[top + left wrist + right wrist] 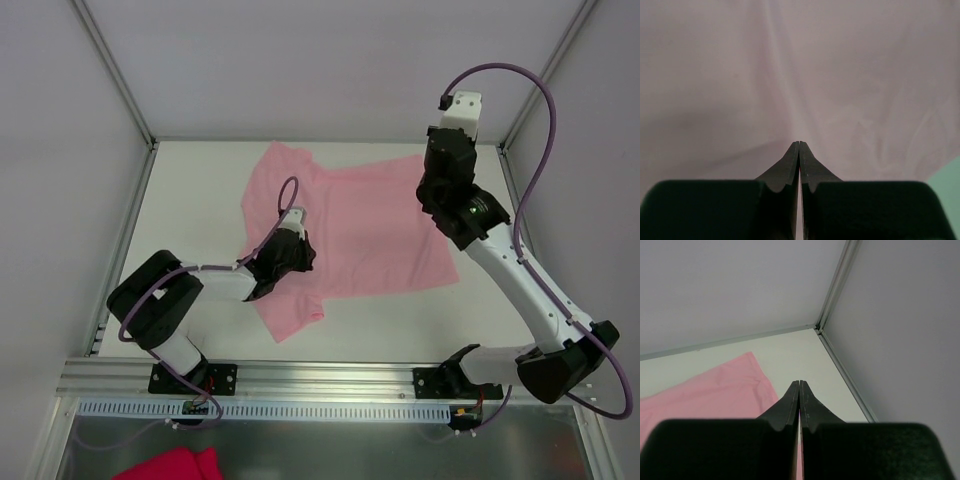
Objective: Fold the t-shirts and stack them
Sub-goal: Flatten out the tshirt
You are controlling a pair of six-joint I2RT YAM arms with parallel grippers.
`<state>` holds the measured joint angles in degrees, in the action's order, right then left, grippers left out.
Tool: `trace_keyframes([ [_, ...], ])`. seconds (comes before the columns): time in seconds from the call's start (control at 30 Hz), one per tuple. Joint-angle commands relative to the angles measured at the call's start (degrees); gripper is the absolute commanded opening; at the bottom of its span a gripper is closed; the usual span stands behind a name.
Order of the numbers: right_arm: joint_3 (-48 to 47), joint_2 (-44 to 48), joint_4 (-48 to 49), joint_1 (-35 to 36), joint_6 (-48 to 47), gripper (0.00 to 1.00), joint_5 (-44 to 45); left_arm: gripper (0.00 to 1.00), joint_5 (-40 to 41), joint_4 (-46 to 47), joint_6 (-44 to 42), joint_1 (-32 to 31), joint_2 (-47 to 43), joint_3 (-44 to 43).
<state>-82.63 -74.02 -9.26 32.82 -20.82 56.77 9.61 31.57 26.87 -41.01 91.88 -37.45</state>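
Now your left gripper (799, 144) is hanging clenched over the pink t-shirt (370, 220), which is lying spread midway between the worktop's (200, 190) edges; your right gripper (799, 383) is hovering clenched, empty, near the far right corner.

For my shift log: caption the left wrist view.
Left gripper shut, its tips at the pale pink t-shirt that fills nearly the whole frame.

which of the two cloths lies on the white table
The pale pink thin-fabric t-shirt, spread on the white table under the left gripper; the deep magenta cloth lies off it, beyond the near metal rail.
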Motion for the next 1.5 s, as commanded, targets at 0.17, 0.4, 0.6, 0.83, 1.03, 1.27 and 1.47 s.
trace_keyframes([
  [0.17,0.3,0.8,3.9,2.2,-2.6,0.01,3.0,0.0,5.9,6.4,6.5,-5.7,2.0,6.6],
  [0.4,0.6,2.3,5.6,3.5,-3.8,0.01,3.8,0.0,8.5,6.0,12.0,-7.3,3.6,10.6],
  [0.6,-0.2,2.0,7.5,4.4,-6.0,0.01,4.7,0.0,11.9,4.0,16.4,-8.1,-1.8,17.3],
  [0.83,-1.7,-0.9,7.4,5.5,-6.3,0.01,5.3,0.0,22.8,-9.6,20.3,-12.2,-16.0,22.2],
  [1.03,-1.2,-3.4,8.7,5.9,-7.6,0.03,3.9,0.0,24.5,-8.1,15.4,-12.4,-20.6,23.7],
  [1.27,-9.0,-15.0,3.2,-1.3,-2.6,0.86,-11.1,0.99,18.5,0.0,-6.6,-8.6,-14.0,2.2],
  [1.47,-15.8,-27.0,-3.7,-11.3,2.5,0.97,-18.3,0.99,7.0,-6.6,-9.1,2.1,-4.1,-20.0],
])
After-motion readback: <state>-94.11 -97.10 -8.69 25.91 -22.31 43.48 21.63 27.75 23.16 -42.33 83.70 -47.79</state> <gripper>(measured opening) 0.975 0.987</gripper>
